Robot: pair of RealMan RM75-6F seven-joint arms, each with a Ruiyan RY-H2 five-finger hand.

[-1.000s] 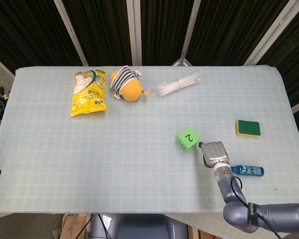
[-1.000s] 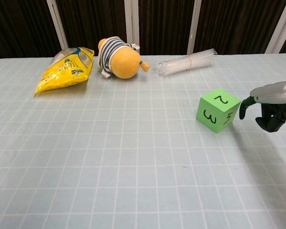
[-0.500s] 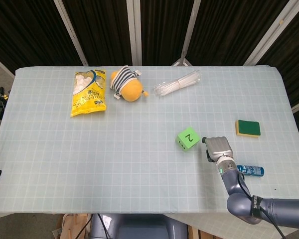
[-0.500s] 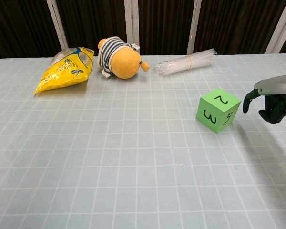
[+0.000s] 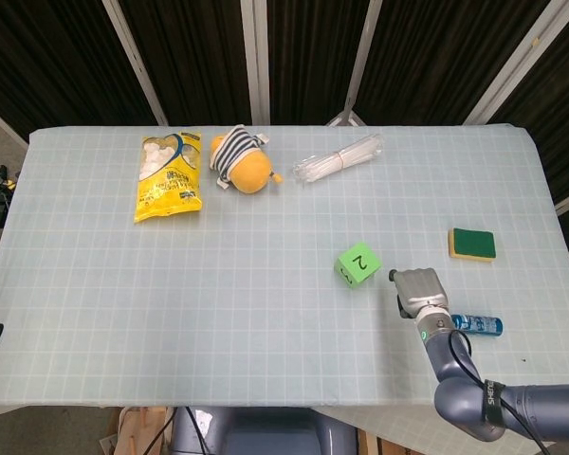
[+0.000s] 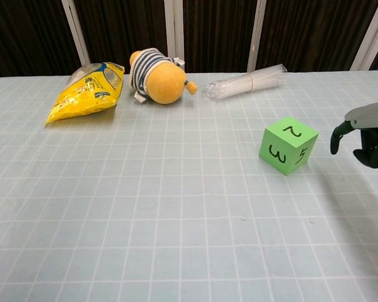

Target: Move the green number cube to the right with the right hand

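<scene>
- Hovering just off the table, the right hand (image 5: 418, 290) held nothing; its fingers (image 6: 337, 139) curled downward, thumb apart from the rest, so it looked loosely spread rather than clenched.
- From the hand, the cube (image 5: 357, 264) sat near at about 10 o'clock in the head view, apart from it, resting on the table (image 5: 266, 313) with the "2" face up.
- My guess was that the cube was light foam or plastic, stiff enough to hold shape, with smooth faces; two opposite side faces seemed the best place to take hold.
- A blue bottle (image 5: 477, 324) lay just beside the wrist at 4 o'clock, and a sponge (image 5: 471, 244) at 2 o'clock; both lay on the right and could crowd the drop spot.
- Well apart toward 11 o'clock lay straws (image 5: 339, 159), a plush toy (image 5: 241, 162) and a yellow bag (image 5: 168, 176), none in the way.
- Only a dark fingertip of the left hand showed, at the left edge of the head view.
</scene>
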